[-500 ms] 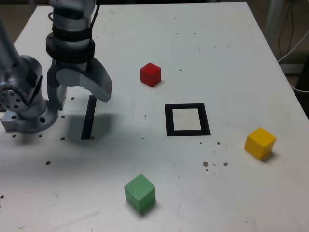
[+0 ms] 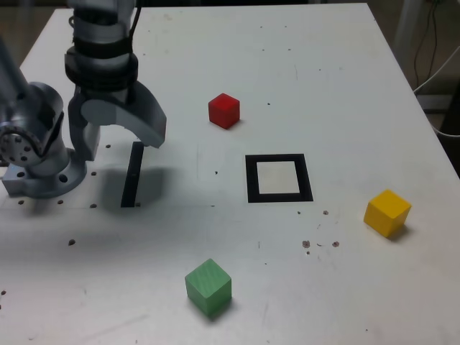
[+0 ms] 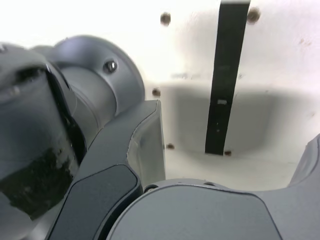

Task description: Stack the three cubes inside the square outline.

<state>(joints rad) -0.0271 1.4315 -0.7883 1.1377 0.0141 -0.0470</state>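
Observation:
The red cube (image 2: 224, 111) sits on the white table behind the square outline (image 2: 279, 177), whose white centre holds nothing. Toward the exterior view's right, the yellow cube (image 2: 387, 212) rests in front of the outline. The green cube (image 2: 208, 287) lies near the front edge. My gripper (image 2: 118, 140) hangs open over the exterior view's left part of the table, above a thin black strip (image 2: 132, 174), with nothing between its fingers. In the wrist view one grey finger (image 3: 147, 140) shows beside that strip (image 3: 225, 80). No cube appears in the wrist view.
The arm's grey base (image 2: 36, 154) is bolted at the exterior view's left edge. Small dark specks and screw holes dot the table (image 2: 323, 86). Cables hang beyond the table's right edge in the exterior view.
The gripper has barely moved in the exterior view. The cubes and the outline have not moved.

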